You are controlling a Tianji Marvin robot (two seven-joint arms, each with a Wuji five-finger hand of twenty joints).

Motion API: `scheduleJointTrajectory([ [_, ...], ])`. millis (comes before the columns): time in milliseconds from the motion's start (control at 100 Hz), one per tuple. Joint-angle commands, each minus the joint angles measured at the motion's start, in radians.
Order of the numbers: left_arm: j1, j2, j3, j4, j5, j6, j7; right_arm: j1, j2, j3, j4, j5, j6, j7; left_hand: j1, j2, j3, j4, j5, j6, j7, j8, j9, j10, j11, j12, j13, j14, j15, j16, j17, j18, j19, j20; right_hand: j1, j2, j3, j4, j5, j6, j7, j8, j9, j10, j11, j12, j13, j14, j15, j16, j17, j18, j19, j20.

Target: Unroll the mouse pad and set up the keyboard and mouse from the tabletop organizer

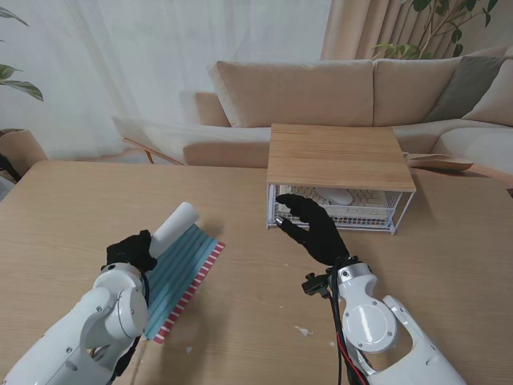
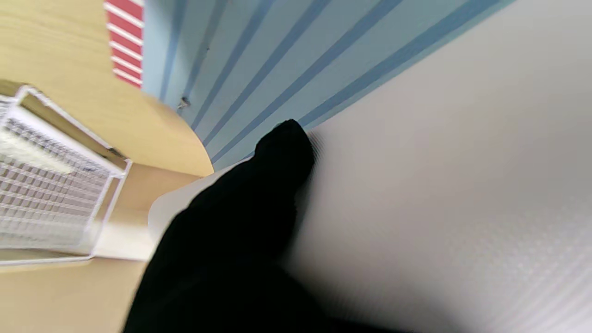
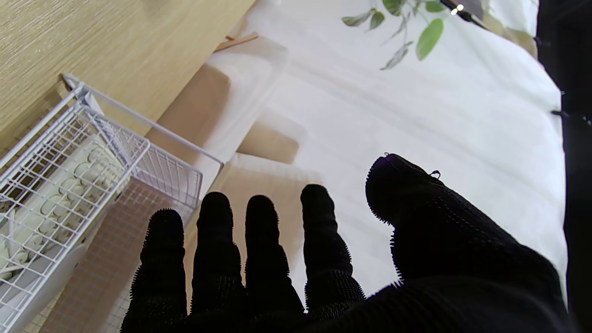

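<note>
The mouse pad (image 1: 186,269) is held half unrolled above the left of the table, blue-striped with a red and white edge. Its white rolled part (image 1: 175,224) runs along the left side. My left hand (image 1: 128,253) is closed on the near end of that roll; in the left wrist view a black finger (image 2: 273,185) presses against the roll (image 2: 439,162). The organizer (image 1: 337,156) has a wooden top over a white wire basket (image 1: 276,210) that holds a pale keyboard (image 1: 370,198) and mouse (image 1: 337,195). My right hand (image 1: 314,230) hangs open, fingers spread, by the basket's front left corner (image 3: 138,120), touching nothing.
The wooden table (image 1: 256,321) carries a few small white specks near me on the right. A beige sofa (image 1: 321,92) stands beyond the table's far edge, with plants at the room's corners.
</note>
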Motion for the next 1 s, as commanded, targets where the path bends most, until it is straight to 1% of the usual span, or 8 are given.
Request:
scheduleJointTrajectory([
  [0, 0.021, 0.008, -0.018, -0.048, 0.025, -0.03, -0.011, -0.002, -0.009, -0.003, 0.005, 0.001, 0.007, 0.012, 0.12, 0.064, 0.042, 0.025, -0.02, -0.05, 0.094, 0.036, -0.005, -0.046, 0.037, 0.022, 0.003, -0.028, 0.053, 0.021, -0.007, -0.013, 0.044, 0.017, 0.01, 0.029, -0.019, 0.057, 0.002, -0.028, 0.006, 0.012, 0.017, -0.008, 0.013, 0.009, -0.014, -0.003, 0.013, -0.003, 0.0, -0.015, -0.026, 0.018],
  [180, 0.107, 0.007, -0.111, -0.152, 0.065, -0.182, 0.0, 0.003, -0.008, -0.008, 0.017, -0.005, 0.018, 0.015, 0.114, 0.06, 0.047, 0.024, -0.015, -0.057, 0.094, 0.034, 0.002, -0.053, 0.033, 0.018, 0.011, -0.04, 0.04, 0.016, 0.001, -0.02, 0.036, 0.011, 0.006, 0.022, -0.019, 0.056, -0.004, -0.02, 0.004, 0.014, 0.015, -0.007, 0.015, 0.01, -0.016, -0.001, 0.015, -0.001, -0.001, -0.016, -0.026, 0.017],
  [290, 0.161, 0.002, -0.165, -0.213, 0.066, -0.271, 0.036, 0.009, -0.005, -0.014, 0.03, -0.014, 0.033, 0.026, 0.113, 0.057, 0.052, 0.023, -0.013, -0.063, 0.093, 0.034, 0.003, -0.055, 0.03, 0.018, 0.015, -0.045, 0.033, 0.013, 0.005, -0.023, 0.031, 0.006, -0.007, 0.008, -0.023, 0.056, -0.032, 0.058, -0.015, 0.007, -0.002, 0.038, 0.002, 0.005, -0.023, 0.017, 0.013, -0.002, -0.005, -0.013, -0.028, 0.017],
  [410, 0.208, -0.001, -0.225, -0.272, 0.061, -0.384, 0.073, 0.021, 0.003, -0.023, 0.047, -0.04, 0.038, 0.052, 0.108, 0.059, 0.054, 0.021, -0.012, -0.067, 0.093, 0.035, 0.003, -0.063, 0.026, 0.018, 0.015, -0.05, 0.026, 0.01, 0.008, -0.026, 0.025, 0.001, -0.034, -0.023, -0.026, 0.054, -0.055, 0.105, -0.033, 0.001, -0.024, 0.04, -0.006, 0.001, -0.037, 0.016, 0.008, -0.004, -0.015, -0.014, -0.031, 0.017],
  [570, 0.258, -0.007, -0.284, -0.345, 0.041, -0.498, 0.118, 0.029, 0.021, -0.028, 0.066, -0.112, 0.055, 0.097, 0.108, 0.062, 0.05, 0.019, -0.015, -0.071, 0.091, 0.038, 0.005, -0.069, 0.023, 0.024, 0.017, -0.06, 0.019, 0.009, 0.012, -0.034, 0.014, -0.011, -0.098, -0.054, -0.04, 0.048, -0.089, 0.158, -0.054, 0.001, -0.061, 0.038, -0.012, -0.002, -0.067, 0.014, -0.003, -0.009, -0.036, -0.016, -0.035, 0.019],
  [690, 0.306, -0.015, -0.318, -0.424, -0.023, -0.533, 0.13, 0.039, 0.03, -0.04, 0.077, -0.133, 0.081, 0.134, 0.118, 0.064, 0.046, 0.023, -0.013, -0.068, 0.083, 0.039, 0.004, -0.058, 0.013, 0.027, 0.012, -0.053, 0.003, 0.007, 0.012, -0.03, -0.001, -0.025, -0.145, -0.067, -0.059, 0.044, -0.109, 0.183, -0.071, 0.002, -0.082, 0.037, -0.009, -0.001, -0.086, 0.013, -0.01, -0.013, -0.047, -0.014, -0.035, 0.023],
  [810, 0.338, -0.018, -0.345, -0.479, -0.012, -0.579, 0.147, 0.048, 0.034, -0.055, 0.081, -0.108, 0.096, 0.169, 0.11, 0.066, 0.036, 0.022, -0.011, -0.078, 0.082, 0.045, 0.012, -0.075, 0.009, 0.029, 0.029, -0.08, -0.004, 0.003, 0.038, -0.037, -0.008, -0.039, -0.188, -0.089, -0.082, 0.038, -0.109, 0.209, -0.083, 0.008, -0.091, 0.05, -0.003, -0.001, -0.093, 0.023, -0.014, -0.016, -0.054, -0.006, -0.037, 0.025],
  [990, 0.345, -0.026, -0.333, -0.515, -0.071, -0.566, 0.167, 0.064, 0.042, -0.081, 0.08, -0.071, 0.072, 0.22, 0.112, 0.067, 0.04, 0.023, -0.009, -0.074, 0.078, 0.046, 0.012, -0.069, 0.003, 0.03, 0.028, -0.074, -0.012, 0.0, 0.037, -0.034, -0.013, -0.048, -0.262, -0.141, -0.078, 0.019, -0.113, 0.247, -0.126, 0.031, -0.107, 0.077, -0.002, -0.007, -0.084, 0.038, -0.018, -0.019, -0.035, 0.011, -0.049, 0.013],
])
